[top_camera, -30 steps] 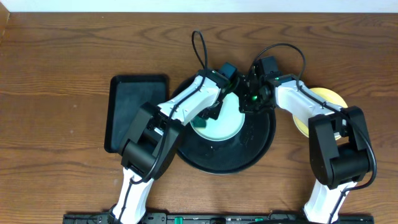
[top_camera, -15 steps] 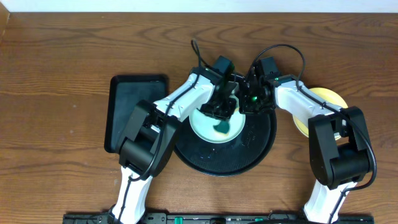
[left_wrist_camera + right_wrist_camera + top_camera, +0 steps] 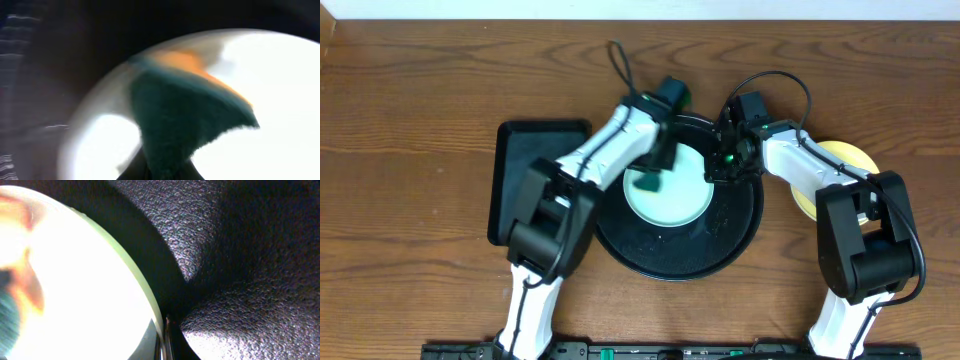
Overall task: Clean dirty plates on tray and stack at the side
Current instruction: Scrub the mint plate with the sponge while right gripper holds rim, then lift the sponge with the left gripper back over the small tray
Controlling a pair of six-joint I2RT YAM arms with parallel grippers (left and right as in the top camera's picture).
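Observation:
A pale mint-blue plate (image 3: 680,205) lies on the large round black tray (image 3: 732,235). My left gripper (image 3: 655,168) is shut on a dark green sponge with an orange layer (image 3: 648,183) and presses it on the plate's upper left part. In the left wrist view the sponge (image 3: 185,120) covers the gripper (image 3: 162,172) over the bright plate (image 3: 280,100). My right gripper (image 3: 718,168) is shut on the plate's right rim; in its wrist view the jaws (image 3: 164,340) pinch the plate's edge (image 3: 145,287) above the tray (image 3: 240,255). A pale yellow plate (image 3: 850,160) lies right of the tray. The second mint plate is not seen.
A smaller rectangular black tray (image 3: 530,180) lies left of the round tray, partly under my left arm. My right arm crosses over the yellow plate. Bare wooden table (image 3: 420,120) lies to the far left and at the back.
My left gripper has swept the sponge from the plate's lower right across to its upper left. My right gripper has stayed on the plate's rim.

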